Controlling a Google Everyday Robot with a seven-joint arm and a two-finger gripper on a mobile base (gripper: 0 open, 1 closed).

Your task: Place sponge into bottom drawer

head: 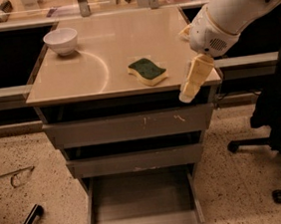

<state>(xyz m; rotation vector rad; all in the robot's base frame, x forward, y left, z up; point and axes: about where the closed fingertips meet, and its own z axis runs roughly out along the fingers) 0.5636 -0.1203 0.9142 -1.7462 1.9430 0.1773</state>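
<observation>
Green-yellow sponge [148,71], grey bottom drawer [140,200], cream gripper [188,91] beside beige tabletop [118,41]

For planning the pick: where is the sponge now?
In the camera view, the pale yellow, green-topped sponge lies on the beige cabinet top, right of centre near the front edge; the gripper hangs to its right.
</observation>
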